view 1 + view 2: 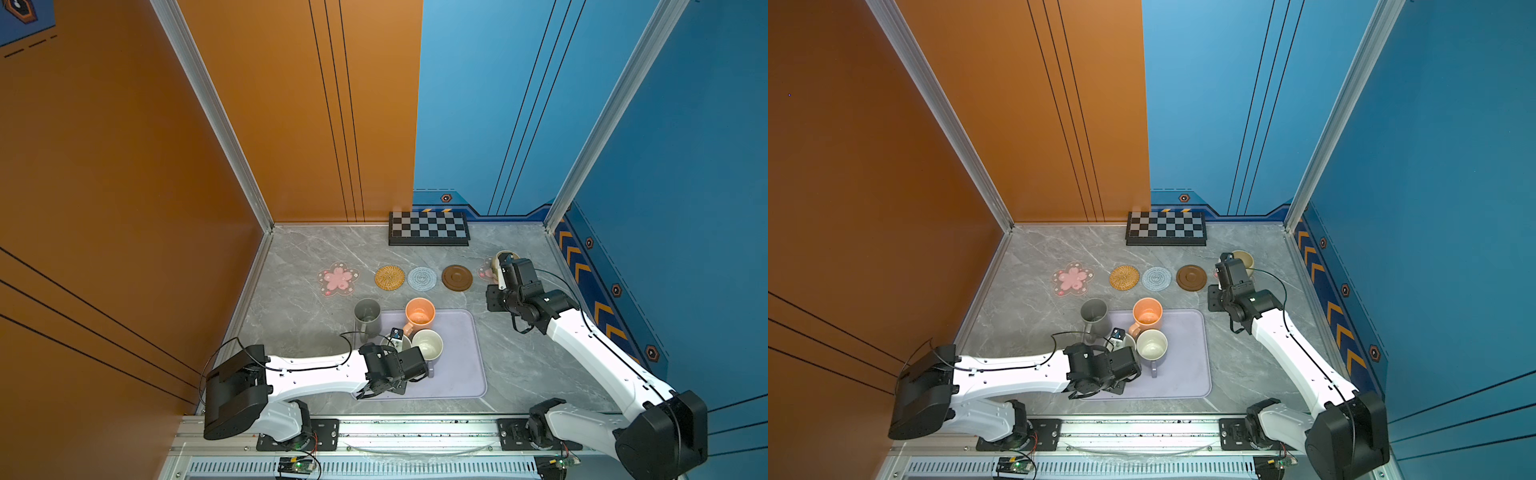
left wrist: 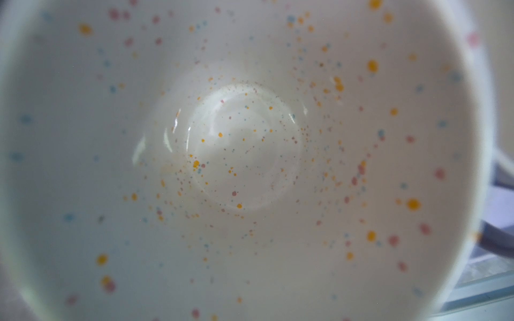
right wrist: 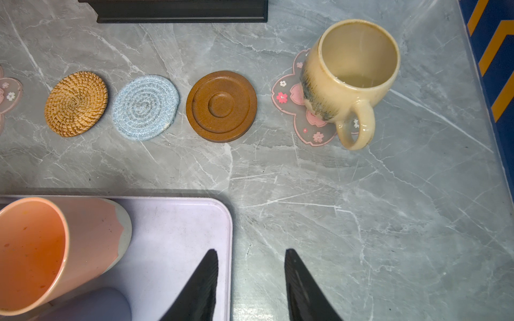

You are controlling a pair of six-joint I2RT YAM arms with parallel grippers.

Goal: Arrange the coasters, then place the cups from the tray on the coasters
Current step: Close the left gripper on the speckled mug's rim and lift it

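The left claw (image 1: 397, 338) is over the speckled white mug (image 2: 244, 150), by the lavender tray's (image 1: 461, 374) left edge (I cannot tell its grip). A weak pinch could drop it onto the lavender mug (image 1: 428, 345) beside it. The right claw (image 3: 250, 280) is part open, empty.

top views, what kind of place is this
Likely a robot lab cell: orange and blue panel walls on aluminium posts, a marble-look tabletop, and two robot arms bolted to a front rail.
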